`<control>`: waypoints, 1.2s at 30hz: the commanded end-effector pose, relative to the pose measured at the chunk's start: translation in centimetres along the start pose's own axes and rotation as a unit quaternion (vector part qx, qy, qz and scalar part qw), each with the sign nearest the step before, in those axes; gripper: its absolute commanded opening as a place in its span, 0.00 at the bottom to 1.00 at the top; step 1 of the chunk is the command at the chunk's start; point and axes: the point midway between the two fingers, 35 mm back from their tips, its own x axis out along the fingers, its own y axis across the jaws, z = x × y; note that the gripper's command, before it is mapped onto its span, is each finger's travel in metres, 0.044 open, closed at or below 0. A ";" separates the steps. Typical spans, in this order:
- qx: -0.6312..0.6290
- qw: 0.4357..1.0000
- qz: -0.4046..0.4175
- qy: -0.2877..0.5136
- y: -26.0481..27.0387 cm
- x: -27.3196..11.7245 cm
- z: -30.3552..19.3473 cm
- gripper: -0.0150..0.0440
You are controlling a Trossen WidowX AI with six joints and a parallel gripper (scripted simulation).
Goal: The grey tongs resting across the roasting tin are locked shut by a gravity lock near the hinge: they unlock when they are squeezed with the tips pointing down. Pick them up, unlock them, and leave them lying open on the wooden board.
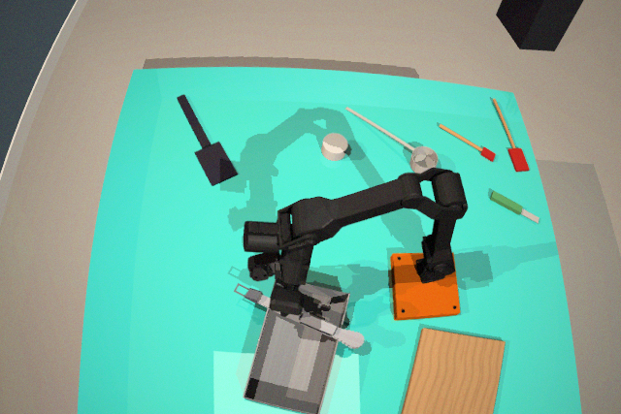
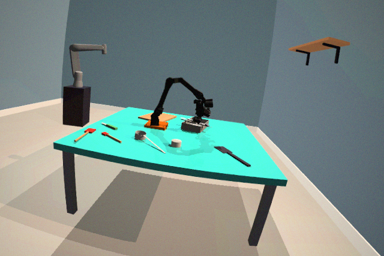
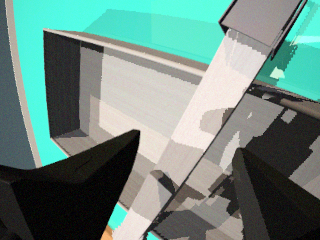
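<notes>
In the wrist view, the grey tongs (image 1: 328,327) (image 2: 183,119) (image 3: 200,112) across the roasting tin (image 1: 280,349) (image 2: 189,127) (image 3: 64,85) show between the wide-parted claw's (image 1: 323,304) (image 2: 197,120) (image 3: 189,141) fingertips.

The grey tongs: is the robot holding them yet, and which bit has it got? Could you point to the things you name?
Nothing is held. The gripper (image 1: 324,304) (image 3: 187,146) is open above the grey tongs (image 1: 320,324) (image 3: 205,107), its fingers apart on either side of their middle.

1. Here's the turquoise table (image 1: 165,259) (image 2: 173,161), dark legs under it in the exterior view.
2. On it sits the roasting tin (image 1: 258,364) (image 2: 192,127) (image 3: 65,90), near the wooden board (image 1: 453,374) (image 2: 159,117), which lies flat!
3. Over to the orange base plate (image 1: 426,303) (image 2: 161,127), between board and strainer-like cup (image 1: 423,159) (image 2: 140,135).
4. Also down: white cylinder (image 1: 334,146) (image 2: 176,142), black spatula (image 1: 215,164) (image 2: 235,157), two red-headed tools (image 1: 518,159) (image 2: 90,130), green-handled tool (image 1: 506,201) (image 2: 111,127).
</notes>
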 end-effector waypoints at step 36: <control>0.001 1.000 0.004 0.004 0.0 5.1 -0.4 0.61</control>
